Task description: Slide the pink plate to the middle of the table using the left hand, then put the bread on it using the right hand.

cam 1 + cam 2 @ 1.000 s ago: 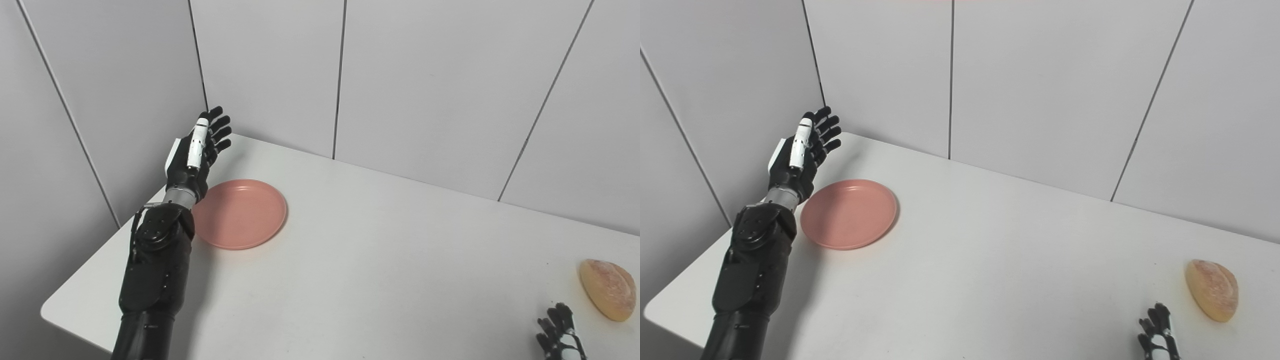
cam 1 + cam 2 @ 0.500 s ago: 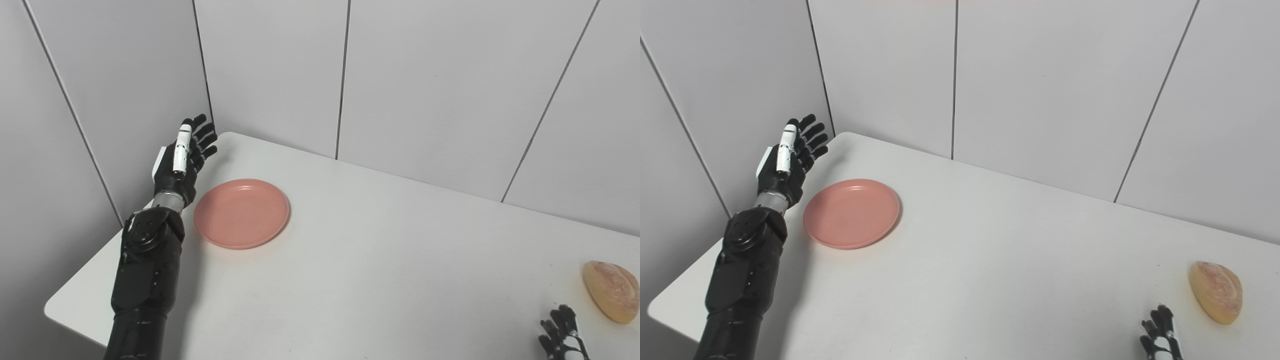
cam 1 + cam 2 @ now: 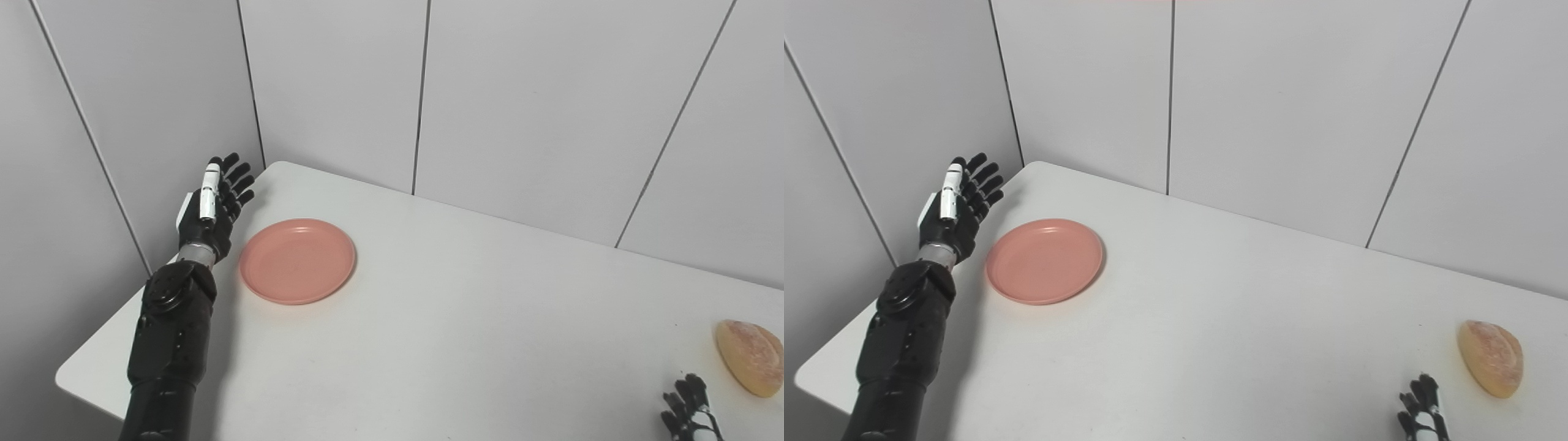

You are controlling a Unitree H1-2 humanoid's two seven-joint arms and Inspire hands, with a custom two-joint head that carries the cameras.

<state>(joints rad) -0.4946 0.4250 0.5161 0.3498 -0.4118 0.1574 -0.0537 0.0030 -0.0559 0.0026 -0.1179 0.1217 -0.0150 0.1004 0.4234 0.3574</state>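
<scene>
Step in hand: first part, the plate slide, not yet begun by the look of it. Pink plate (image 3: 297, 261) lies flat on the white desk (image 3: 459, 318) toward its far-left corner, well short of the middle. Left hand (image 3: 211, 205) is raised just left of the plate, over the desk's left edge, fingers spread and extended, holding nothing; a clear gap shows between it and the plate rim, so no contact. Bread (image 3: 750, 357) sits near the right edge, well apart from the plate. Right hand (image 3: 689, 413) is only partly in view at the bottom right, just beside the bread and not touching it; fingertips appear apart, nothing seen in it, but the palm is cut off by the frame, so I cannot tell its full state. Judgement: next move calls for the left hand to drop to desk level against the plate's left rim, then push rightward toward centre, keeping the plate flat. Bread placement waits on that.
</scene>
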